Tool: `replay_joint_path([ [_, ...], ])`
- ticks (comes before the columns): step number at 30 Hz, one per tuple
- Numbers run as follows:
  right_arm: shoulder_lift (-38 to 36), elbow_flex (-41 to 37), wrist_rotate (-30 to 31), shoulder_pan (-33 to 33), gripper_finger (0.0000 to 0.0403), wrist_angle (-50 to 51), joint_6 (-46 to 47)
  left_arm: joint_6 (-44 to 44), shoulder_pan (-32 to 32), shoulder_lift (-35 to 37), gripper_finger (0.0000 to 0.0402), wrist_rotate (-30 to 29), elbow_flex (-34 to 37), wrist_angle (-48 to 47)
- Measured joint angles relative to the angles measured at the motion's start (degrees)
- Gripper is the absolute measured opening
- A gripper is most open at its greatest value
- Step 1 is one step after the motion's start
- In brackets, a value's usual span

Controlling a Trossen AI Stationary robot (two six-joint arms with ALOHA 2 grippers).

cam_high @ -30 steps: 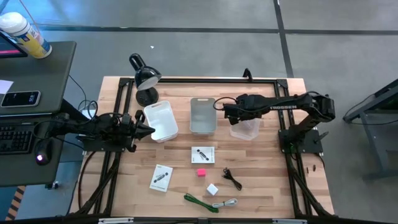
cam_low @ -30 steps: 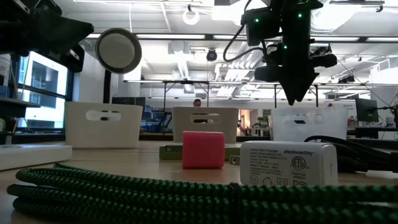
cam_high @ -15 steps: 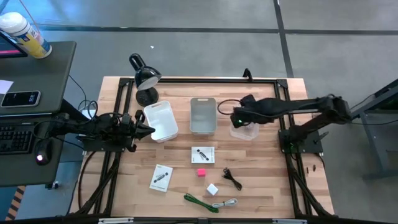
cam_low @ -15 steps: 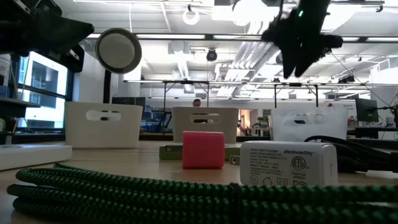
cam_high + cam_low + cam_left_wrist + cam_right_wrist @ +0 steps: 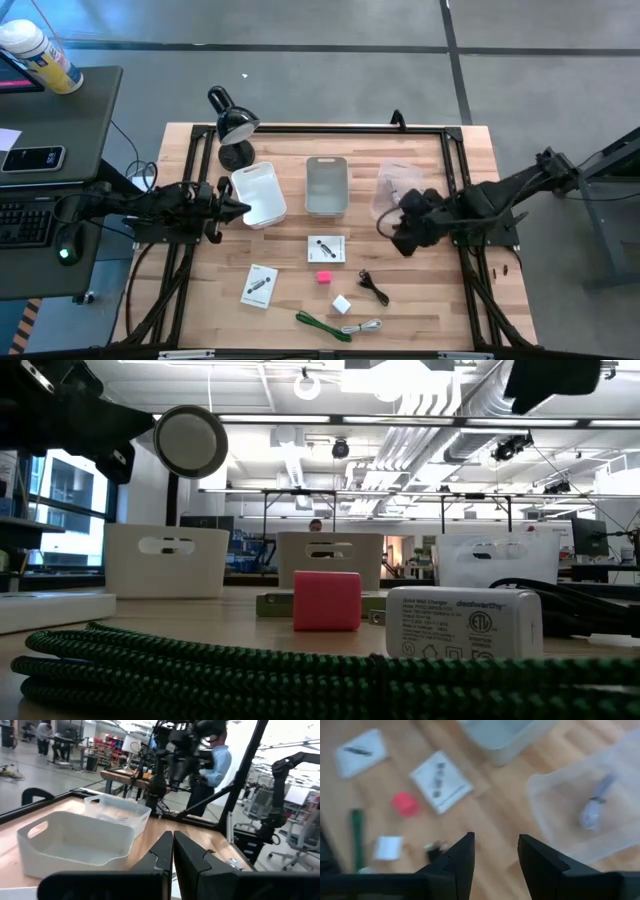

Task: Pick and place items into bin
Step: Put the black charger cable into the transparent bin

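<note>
Overhead, right gripper (image 5: 402,238) at about 3 o'clock, fingers spread and empty, just beside clear bin (image 5: 392,188) holding a blurred grey piece (image 5: 594,809). Left gripper (image 5: 238,209) at 9 o'clock, fingers pressed together, beside white bin (image 5: 257,192). Toward 6 o'clock: two white packets (image 5: 326,248), pink cube (image 5: 323,277), white cube (image 5: 342,304), black cord (image 5: 374,287), green cord (image 5: 318,324); white cord (image 5: 362,327) barely discernible.

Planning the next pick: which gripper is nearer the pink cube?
Right. The right gripper hangs open well above and to the right of the pink cube; the left gripper waits shut by the white bin.
</note>
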State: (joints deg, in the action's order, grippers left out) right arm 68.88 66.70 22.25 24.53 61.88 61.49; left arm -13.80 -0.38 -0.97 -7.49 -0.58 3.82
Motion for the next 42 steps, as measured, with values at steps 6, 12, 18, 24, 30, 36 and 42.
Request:
replay_joint_path([
  [6, 0.3, 0.0, -14.2, 3.6, 0.0139, -0.2, 10.1, 0.0, 0.0, 0.0, 0.0003, -1.3, 0.0, -1.0],
  [12, 2.0, 0.0, -11.9, 6.1, 0.0139, -3.5, 17.6, 2.0, 0.0, 0.0, 0.0003, -3.3, 0.0, -1.1],
  [18, 6.6, 0.0, -6.1, 8.3, 0.0139, -4.5, 20.0, 2.0, 0.0, 0.0, 0.0003, -4.3, 0.0, -1.1],
  [24, 12.8, 0.0, -5.3, 9.8, 0.0139, -6.1, 18.8, 2.0, 0.0, 0.0, 0.0003, -3.8, 0.0, -1.1],
  [30, 17.8, 0.0, -6.2, 10.5, 0.0139, -12.7, 17.7, 2.0, 0.0, 0.0, 0.0003, -3.7, 0.0, -1.3],
  [36, 21.6, 0.0, -9.0, 10.5, 0.0139, -15.0, 19.4, 3.3, 0.0, 0.0, 0.0003, -3.7, 0.0, -1.3],
  [42, 26.0, 0.0, -10.9, 10.5, 0.0139, -20.7, 18.2, 3.5, 0.0, 0.0, 0.0003, -3.6, 0.0, -1.3],
])
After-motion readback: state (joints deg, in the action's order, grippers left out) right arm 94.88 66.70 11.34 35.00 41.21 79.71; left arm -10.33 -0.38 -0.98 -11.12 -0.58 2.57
